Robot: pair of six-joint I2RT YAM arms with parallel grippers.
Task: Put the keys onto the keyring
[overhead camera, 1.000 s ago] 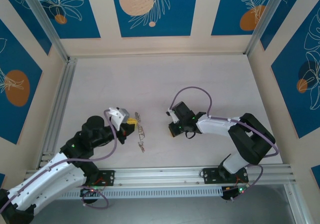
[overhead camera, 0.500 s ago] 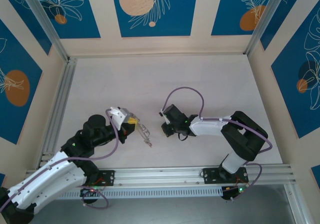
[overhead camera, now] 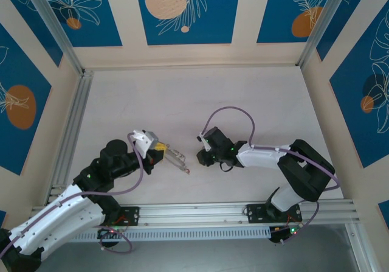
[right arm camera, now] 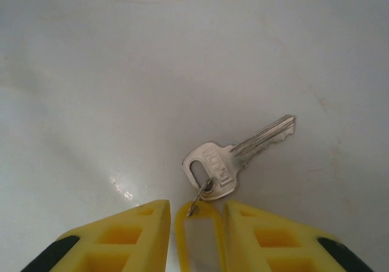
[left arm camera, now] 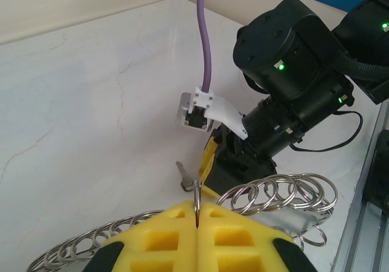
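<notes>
Yellow fingers [left arm camera: 164, 235] of the left tool [left arm camera: 197, 210] are clenched tight, with no gap between them. They pinch the keyring [left arm camera: 197, 194], a thin metal hoop seen edge-on and standing up out of the seam. A string of small silvery rings [left arm camera: 281, 193] curls away from the grip on both sides. From above, the left tool [overhead camera: 160, 146] holds this bunch [overhead camera: 176, 159] out over the pale desk [overhead camera: 243, 95], trailing toward the right arm. The single pieces are too small there to tell apart.

The right tool [overhead camera: 199, 156] is low over the desk, just beside the free end of the bunch. In its own camera the right tool [right arm camera: 197, 204] is narrowly parted. A yellow plastic tag [right arm camera: 200, 241] lies flat in the gap and nearly fills it. A thin dark slit shows between the tag and the finger on the picture's left, so the tag looks released rather than squeezed. A small wire loop [right arm camera: 199, 198] joins the tag to one silvery key [right arm camera: 228, 159], which lies flat on the desk with its blade pointing away from the fingers. The left wrist camera shows the same key [left arm camera: 183, 176] on the desk, between the two tools.
</notes>
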